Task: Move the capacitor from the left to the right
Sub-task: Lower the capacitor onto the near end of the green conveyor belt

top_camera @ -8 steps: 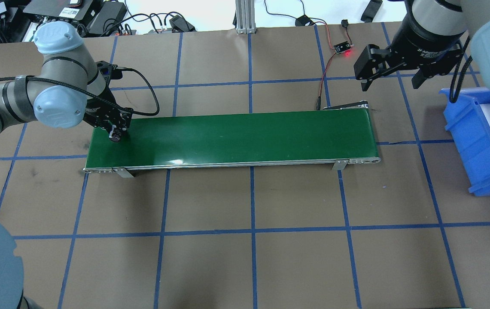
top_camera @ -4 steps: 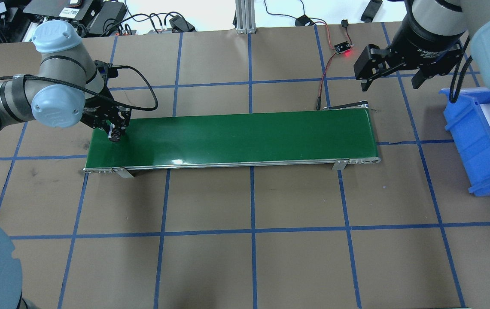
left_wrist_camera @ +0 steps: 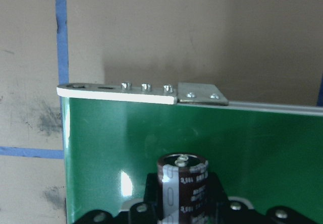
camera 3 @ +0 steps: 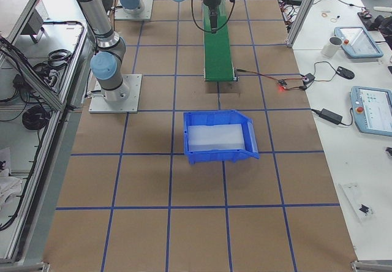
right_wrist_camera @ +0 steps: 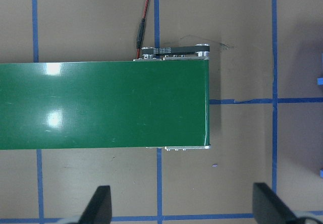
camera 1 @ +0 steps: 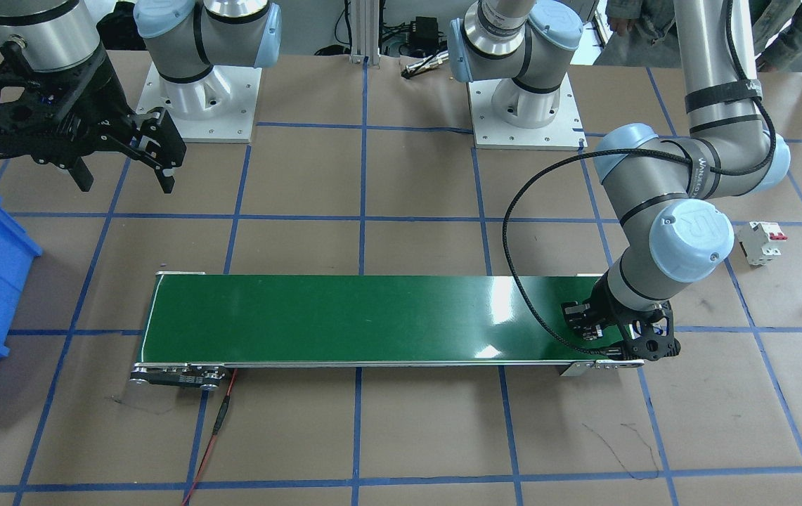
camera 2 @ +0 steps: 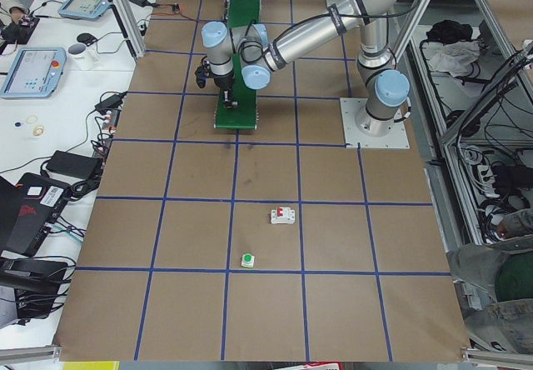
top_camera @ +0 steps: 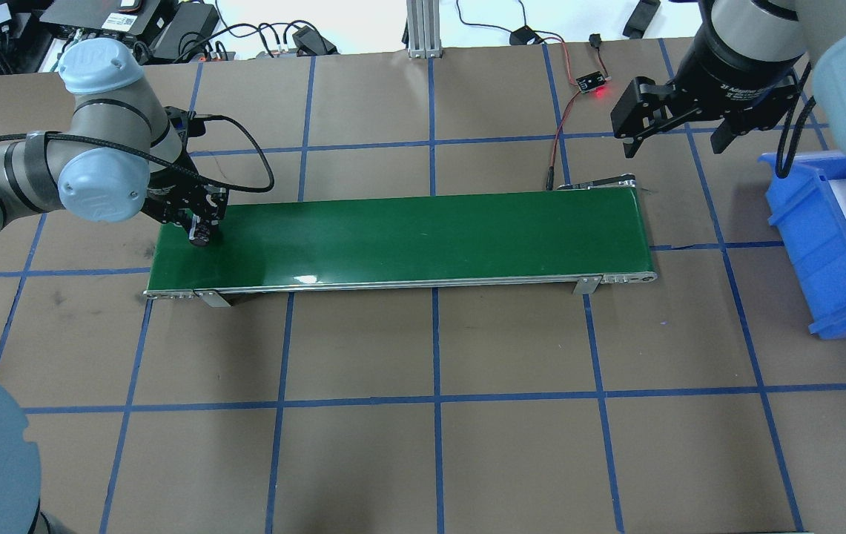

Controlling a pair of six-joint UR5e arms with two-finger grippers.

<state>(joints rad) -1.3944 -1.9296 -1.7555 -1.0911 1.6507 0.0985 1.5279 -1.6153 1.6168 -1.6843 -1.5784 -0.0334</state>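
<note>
Your left end effector (top_camera: 199, 231) is gripping the capacitor (left_wrist_camera: 182, 183) at the left end of the green belt (top_camera: 423, 237). Its wrist view shows the capacitor standing up with a silvery top, but from overhead you see only a dark dot. The right end effector (top_camera: 673, 142) hangs wide apart by the belt's far right end, near the blue bin (top_camera: 830, 245). The front view also shows a white breaker (camera 1: 760, 241) on the worktop (camera 1: 401, 436).

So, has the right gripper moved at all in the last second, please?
No. The right gripper sits where it was, open, beside the blue bin's far corner in the overhead view.
</note>
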